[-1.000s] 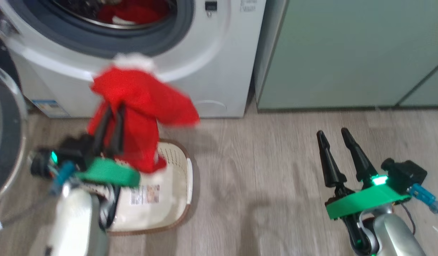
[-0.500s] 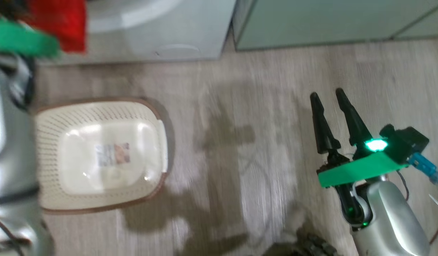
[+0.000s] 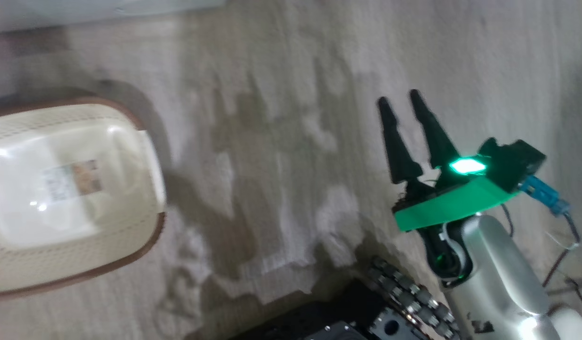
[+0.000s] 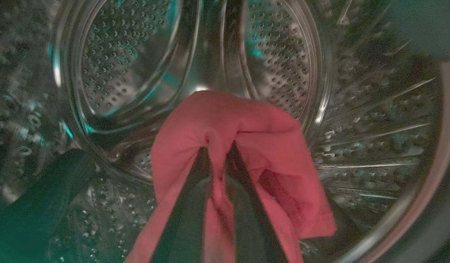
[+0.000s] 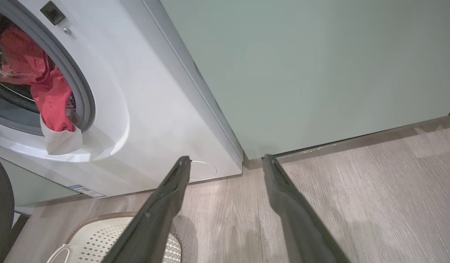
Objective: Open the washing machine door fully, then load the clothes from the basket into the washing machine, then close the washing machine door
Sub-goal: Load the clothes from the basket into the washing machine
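Loading step. The left gripper (image 4: 217,155), clamped on a red garment (image 4: 261,124), is inside the washer drum (image 4: 283,54). The basket (image 3: 151,156) on the floor looks empty. The right gripper (image 3: 399,96) hangs open. Next: let go, withdraw, and tuck in the hem (image 5: 60,140) hanging over the seal (image 5: 87,109).

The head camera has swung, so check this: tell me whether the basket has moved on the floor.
No: the basket still sits just short of the washing machine base, as before. The whole head view shifted instead, so the camera moved.
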### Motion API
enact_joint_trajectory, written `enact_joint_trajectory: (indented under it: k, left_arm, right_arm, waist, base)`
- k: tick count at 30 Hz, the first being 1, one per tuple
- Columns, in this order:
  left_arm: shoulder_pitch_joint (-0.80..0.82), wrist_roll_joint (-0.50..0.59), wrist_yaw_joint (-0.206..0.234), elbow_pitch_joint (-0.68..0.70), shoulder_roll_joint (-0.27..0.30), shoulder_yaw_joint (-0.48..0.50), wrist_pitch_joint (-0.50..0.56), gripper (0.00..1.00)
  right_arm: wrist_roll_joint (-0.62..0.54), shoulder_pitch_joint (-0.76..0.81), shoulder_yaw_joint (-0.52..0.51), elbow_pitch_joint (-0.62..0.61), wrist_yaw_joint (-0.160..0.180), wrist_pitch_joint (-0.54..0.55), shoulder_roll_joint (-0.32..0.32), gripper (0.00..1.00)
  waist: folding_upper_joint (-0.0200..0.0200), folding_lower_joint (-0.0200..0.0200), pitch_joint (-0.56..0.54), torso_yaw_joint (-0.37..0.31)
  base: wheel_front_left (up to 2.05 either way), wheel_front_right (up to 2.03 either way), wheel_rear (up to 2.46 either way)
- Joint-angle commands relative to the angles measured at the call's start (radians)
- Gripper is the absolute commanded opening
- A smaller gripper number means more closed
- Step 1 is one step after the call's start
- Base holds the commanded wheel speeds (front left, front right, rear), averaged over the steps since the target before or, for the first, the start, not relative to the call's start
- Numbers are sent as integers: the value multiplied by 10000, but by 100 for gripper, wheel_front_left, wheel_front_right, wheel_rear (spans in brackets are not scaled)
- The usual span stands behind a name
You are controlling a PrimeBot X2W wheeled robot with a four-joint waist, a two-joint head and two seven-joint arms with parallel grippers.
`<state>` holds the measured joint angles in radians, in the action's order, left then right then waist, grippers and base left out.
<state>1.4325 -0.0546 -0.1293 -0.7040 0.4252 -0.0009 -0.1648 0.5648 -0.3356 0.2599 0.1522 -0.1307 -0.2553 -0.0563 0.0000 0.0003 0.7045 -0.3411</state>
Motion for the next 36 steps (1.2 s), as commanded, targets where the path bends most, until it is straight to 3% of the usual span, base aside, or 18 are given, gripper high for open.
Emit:
enact_joint_trajectory:
  k: [1, 5, 12, 15, 18, 25, 36]
  left_arm:
    - [411, -14, 6, 171, 646, 67, 102, 0]
    - [1561, 362, -7, -553, 1454, -599, 539, 0]
    - [3550, 425, 0, -1436, 2005, -1599, 103, 0]
    - [4072, 270, 545, -1631, 1979, -1300, -547, 0]
    - [4240, 303, 790, -1734, 1951, -1312, -855, 0]
    - [3958, 398, 431, -2779, 1813, -1817, -873, 0]
    - [4057, 469, 44, -4415, 1668, -2738, 389, 0]
  right_arm:
    - [124, 73, 281, -239, 0, -65, 56, 100]
    - [599, -50, 736, -153, 0, -65, 58, 100]
    - [1106, -269, 1341, -34, 0, -65, 59, 100]
    - [1126, -336, 1424, 19, 0, -65, 59, 100]
    - [1189, -371, 1436, -1, 0, -65, 60, 100]
    - [1178, -407, 1465, 37, 0, -65, 60, 100]
    - [1258, -443, 1599, -41, 0, -65, 60, 100]
  waist:
    - [0, -3, 538, -573]
    - [0, -3, 916, -1083]
    - [0, -3, 1359, -1521]
    - [0, -3, 1419, -1578]
    - [0, -3, 1468, -1601]
    - [0, -3, 1546, -1560]
    - [0, -3, 1648, -1749]
  base:
    - [0, 0, 0]
    - [0, 0, 0]
    - [0, 0, 0]
    - [0, 0, 0]
    - [0, 0, 0]
    - [0, 0, 0]
    - [0, 0, 0]
